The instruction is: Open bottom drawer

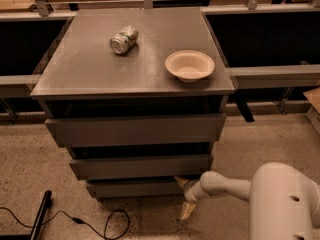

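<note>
Bottom drawer [132,188], dark grey with a flat front: at its right end we see our cream two-finger gripper [181,199], spread apart.

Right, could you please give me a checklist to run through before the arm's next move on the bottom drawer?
1. Claw at the bottom drawer: ok, it sits at the right end of the front.
2. Claw open: ok, one finger is up by the front's top edge and the other points at the floor.
3. Finger hooked behind the front: cannot tell.
4. Drawer pulled out: not ok, no interior shows.
5. Space in front of the drawer: ok, only a cable lies low on the floor.
6. Items on top steady: ok for the bowl; the can lies on its side and might roll.
</note>
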### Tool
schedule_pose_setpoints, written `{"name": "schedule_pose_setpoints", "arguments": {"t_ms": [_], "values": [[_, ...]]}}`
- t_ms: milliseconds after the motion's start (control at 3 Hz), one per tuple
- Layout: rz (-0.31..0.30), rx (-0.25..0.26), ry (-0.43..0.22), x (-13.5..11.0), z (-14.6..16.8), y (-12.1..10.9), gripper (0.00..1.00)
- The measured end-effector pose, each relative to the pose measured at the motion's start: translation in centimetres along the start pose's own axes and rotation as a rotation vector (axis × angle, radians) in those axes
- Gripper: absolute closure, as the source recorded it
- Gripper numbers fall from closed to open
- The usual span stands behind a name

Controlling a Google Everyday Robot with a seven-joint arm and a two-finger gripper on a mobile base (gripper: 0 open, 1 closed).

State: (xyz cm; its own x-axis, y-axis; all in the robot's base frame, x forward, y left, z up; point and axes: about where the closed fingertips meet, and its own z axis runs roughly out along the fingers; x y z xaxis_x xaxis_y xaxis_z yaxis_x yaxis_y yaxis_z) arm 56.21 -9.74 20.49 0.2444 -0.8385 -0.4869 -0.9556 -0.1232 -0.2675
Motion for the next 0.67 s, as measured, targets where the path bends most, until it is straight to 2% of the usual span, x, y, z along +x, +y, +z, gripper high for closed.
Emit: {"name": "schedule_pose_setpoints", "arguments": {"t_ms": [333,667], "values": [[0.021,0.021,0.025,1.24,0.53,-0.22,0.00],[0.041,0.038,0.015,2.10,0.91,-0.42,0.00]]}}
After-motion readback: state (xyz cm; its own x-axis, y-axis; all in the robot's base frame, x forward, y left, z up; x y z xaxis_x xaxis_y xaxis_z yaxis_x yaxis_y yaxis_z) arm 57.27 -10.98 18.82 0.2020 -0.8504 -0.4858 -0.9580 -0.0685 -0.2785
